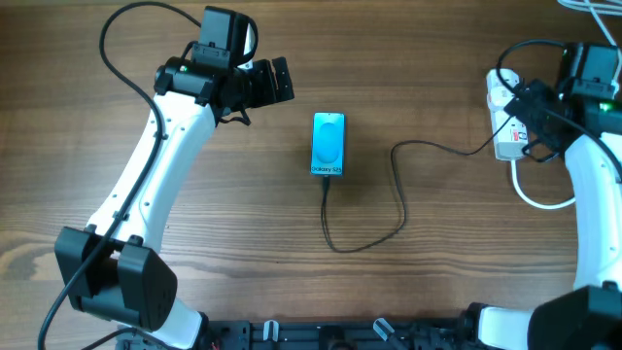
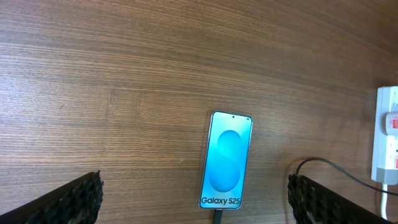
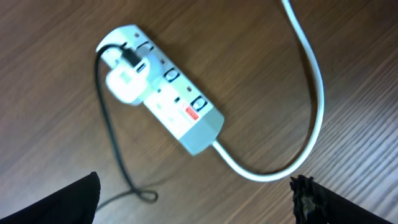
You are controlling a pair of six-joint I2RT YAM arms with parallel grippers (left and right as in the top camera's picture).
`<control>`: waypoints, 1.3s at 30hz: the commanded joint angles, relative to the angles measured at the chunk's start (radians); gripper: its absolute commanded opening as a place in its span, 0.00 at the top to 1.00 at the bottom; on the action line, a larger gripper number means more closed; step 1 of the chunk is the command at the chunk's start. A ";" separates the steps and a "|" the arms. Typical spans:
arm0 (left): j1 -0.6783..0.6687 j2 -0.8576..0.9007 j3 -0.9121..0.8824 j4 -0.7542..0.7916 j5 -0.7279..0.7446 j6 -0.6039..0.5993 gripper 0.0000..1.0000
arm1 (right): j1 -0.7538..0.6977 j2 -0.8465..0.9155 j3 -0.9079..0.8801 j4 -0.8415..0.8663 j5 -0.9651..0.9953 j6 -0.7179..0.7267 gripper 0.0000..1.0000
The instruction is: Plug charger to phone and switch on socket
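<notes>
The phone lies face up mid-table, its cyan screen lit; it also shows in the left wrist view. The thin black charger cable runs from the phone's near end, where its connector sits in the phone, in a loop to the white socket strip at the right. In the right wrist view the strip carries a white plug. My left gripper is open, left of and beyond the phone. My right gripper is open above the strip.
The strip's thick white cord curves toward the near right; it also shows in the right wrist view. More cables hang at the far right corner. Bare wood lies around the phone.
</notes>
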State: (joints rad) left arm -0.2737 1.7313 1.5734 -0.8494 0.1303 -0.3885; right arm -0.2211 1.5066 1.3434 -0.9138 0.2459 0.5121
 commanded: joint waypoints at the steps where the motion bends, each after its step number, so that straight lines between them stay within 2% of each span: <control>1: 0.001 0.006 -0.001 0.000 -0.016 -0.013 0.00 | -0.086 0.062 0.005 0.054 -0.088 -0.008 0.00; 3: 0.001 0.006 -0.001 0.000 -0.016 -0.012 0.00 | -0.151 0.097 0.005 0.101 -0.143 -0.015 0.00; 9: 0.001 0.006 -0.001 0.000 -0.016 -0.012 0.00 | -0.256 0.186 0.005 0.175 -0.135 -0.013 0.00; 19: 0.001 0.006 -0.001 0.000 -0.016 -0.012 0.00 | -0.256 0.417 0.005 0.277 -0.261 -0.014 0.00; 25: 0.001 0.006 -0.001 0.000 -0.016 -0.012 0.00 | -0.253 0.434 0.005 0.337 -0.298 0.055 0.00; 28: 0.001 0.006 -0.001 0.000 -0.016 -0.012 0.00 | -0.253 0.437 0.005 0.364 -0.262 0.116 0.00; 35: 0.001 0.006 -0.001 0.000 -0.016 -0.012 0.00 | -0.219 0.452 0.005 0.398 -0.261 0.128 0.00; 39: 0.001 0.006 -0.001 0.000 -0.016 -0.012 0.00 | -0.195 0.488 0.005 0.385 -0.193 0.187 0.00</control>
State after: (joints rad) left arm -0.2737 1.7313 1.5734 -0.8494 0.1272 -0.3885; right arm -0.4297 1.9469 1.3434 -0.5198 -0.0067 0.6434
